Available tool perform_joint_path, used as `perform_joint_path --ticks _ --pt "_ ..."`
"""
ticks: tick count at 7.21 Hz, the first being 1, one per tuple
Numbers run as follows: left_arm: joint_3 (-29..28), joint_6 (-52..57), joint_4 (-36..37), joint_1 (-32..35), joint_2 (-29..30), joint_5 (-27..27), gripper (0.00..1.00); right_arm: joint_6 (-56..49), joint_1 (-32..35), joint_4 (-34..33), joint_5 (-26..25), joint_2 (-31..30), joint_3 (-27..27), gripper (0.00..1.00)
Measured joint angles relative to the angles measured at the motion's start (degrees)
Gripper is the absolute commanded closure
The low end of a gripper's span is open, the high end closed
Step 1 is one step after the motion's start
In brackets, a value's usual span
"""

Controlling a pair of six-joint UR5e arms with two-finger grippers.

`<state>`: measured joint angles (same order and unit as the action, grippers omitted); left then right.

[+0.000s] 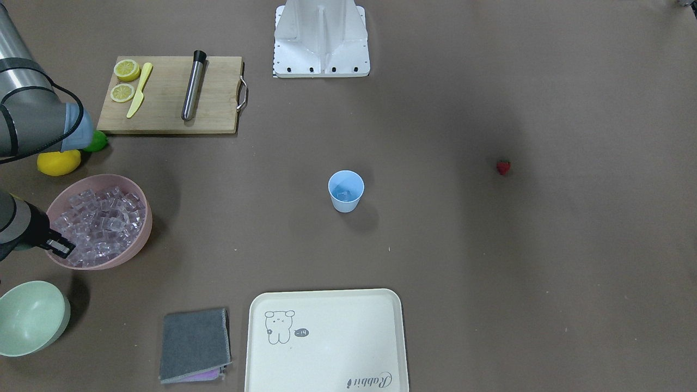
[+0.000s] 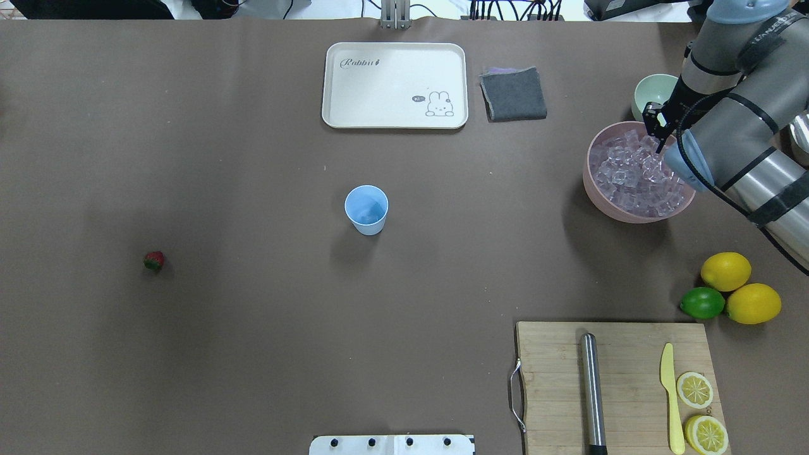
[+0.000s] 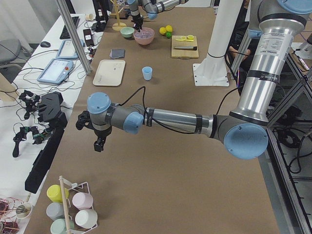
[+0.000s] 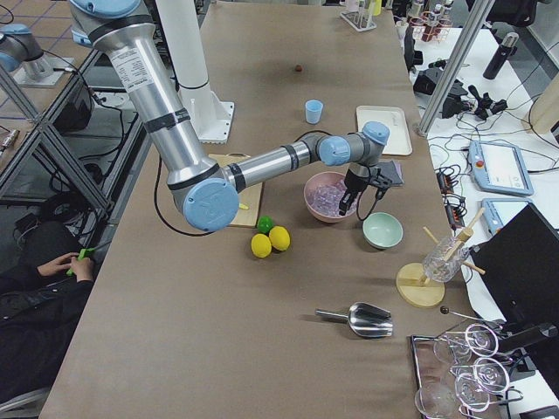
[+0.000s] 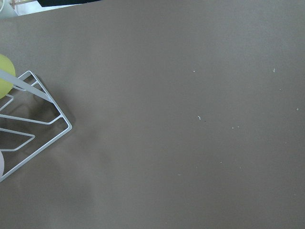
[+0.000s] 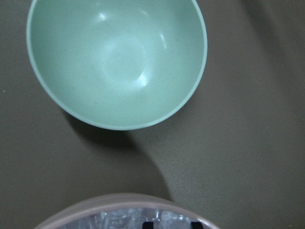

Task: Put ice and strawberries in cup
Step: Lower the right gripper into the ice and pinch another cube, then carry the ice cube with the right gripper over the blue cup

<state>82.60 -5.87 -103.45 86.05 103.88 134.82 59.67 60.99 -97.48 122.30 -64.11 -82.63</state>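
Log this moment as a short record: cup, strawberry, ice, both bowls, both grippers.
cup: light blue, upright at mid-table, something glassy at its bottom
strawberry: lying on the bare table, well apart from the cup
ice: heaped in the pink bowl
green bowl: empty, beside the pink bowl
right gripper: at the pink bowl's edge nearest the green bowl, fingertips apart over the ice
left gripper: hovers over bare table far from the cup; open or shut cannot be told
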Motion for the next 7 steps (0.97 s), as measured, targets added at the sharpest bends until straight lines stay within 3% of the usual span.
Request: perform_joint_path --ticks 3,7 --pt "-0.22 -0.02 0.02 -0.03 0.00 0.00 0.02 -0.11 1.53 -0.52 0.44 0.36 -1.94 1.00" --pt "-0.64 -0.02 0.00 -0.58 0.02 -0.02 0.02 -2.01 1.85 -5.84 0.88 1.34 -16.64 1.00"
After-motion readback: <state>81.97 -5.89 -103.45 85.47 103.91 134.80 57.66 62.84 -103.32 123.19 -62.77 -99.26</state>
